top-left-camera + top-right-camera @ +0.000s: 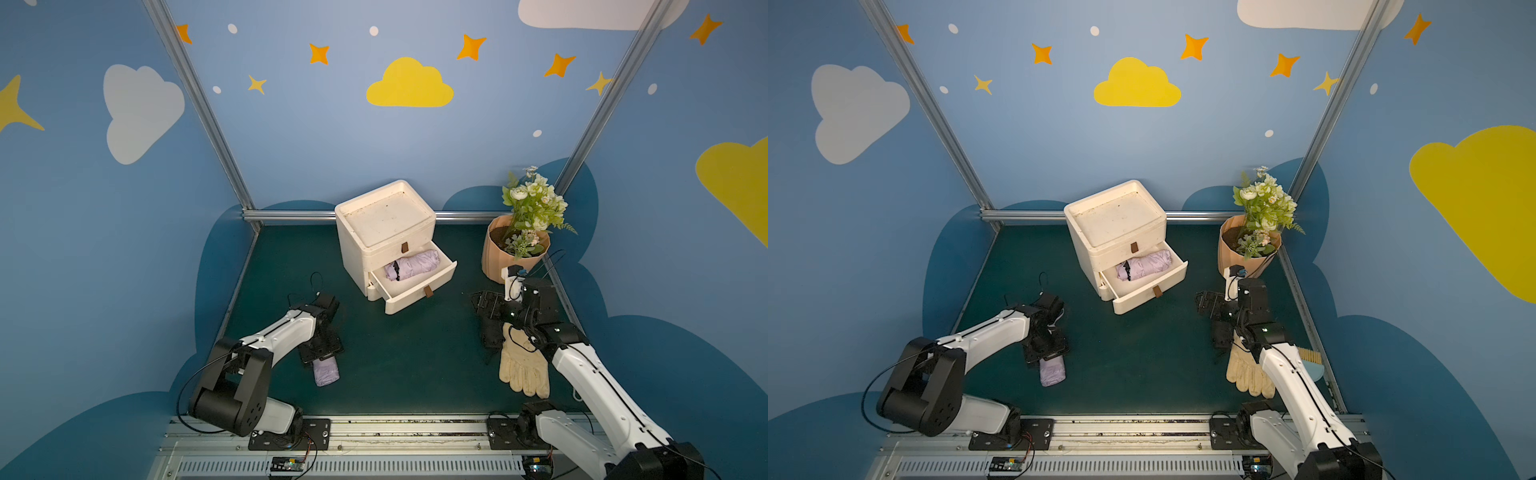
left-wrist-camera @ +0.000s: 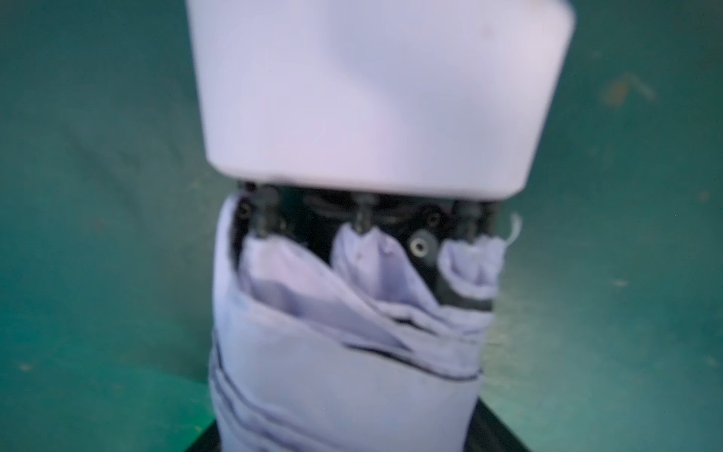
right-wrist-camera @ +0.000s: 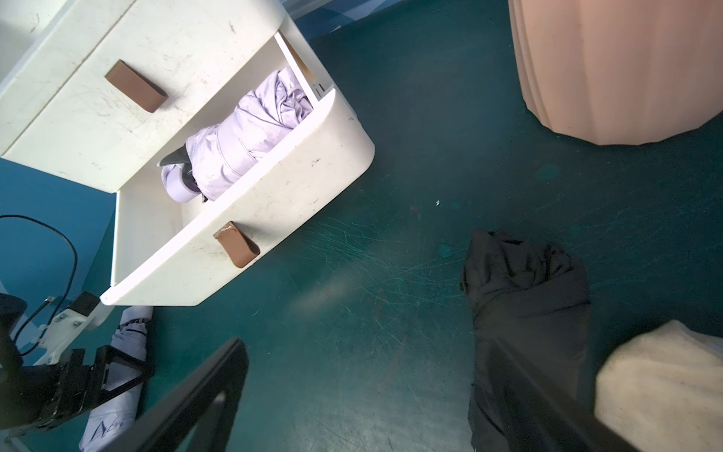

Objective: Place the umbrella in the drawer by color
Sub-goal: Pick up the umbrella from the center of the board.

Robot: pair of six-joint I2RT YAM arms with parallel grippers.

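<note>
On the near left of the worktop (image 1: 395,365), my left gripper (image 1: 322,356) is down over the lilac umbrella (image 1: 326,372), which lies flat and pokes out toward the near edge. The jaws straddle it, but I cannot tell whether they have clamped it or are only around it. Up close, the umbrella (image 2: 352,352) is loose folded cloth over thin ribs, with a smooth hard handle (image 2: 379,90) at one end. I judge it light, soft outside and stiff along its core, with slippery fabric. I would grip across the thick middle of the bundle and squeeze firmly, not take the slick handle.

In the middle, farther back, stands the cabinet (image 1: 386,220). Its lower drawer (image 1: 419,286) is pulled out, with a stowed umbrella (image 1: 413,264) of the same lilac inside. The top drawer (image 1: 374,249) is shut.

On the right, my right gripper (image 3: 365,348) is spread wide and holds nothing. A black umbrella (image 3: 524,313) lies below one of its fingers, with a glove (image 1: 523,368) just beside it and a pot (image 1: 515,257) farther back.
</note>
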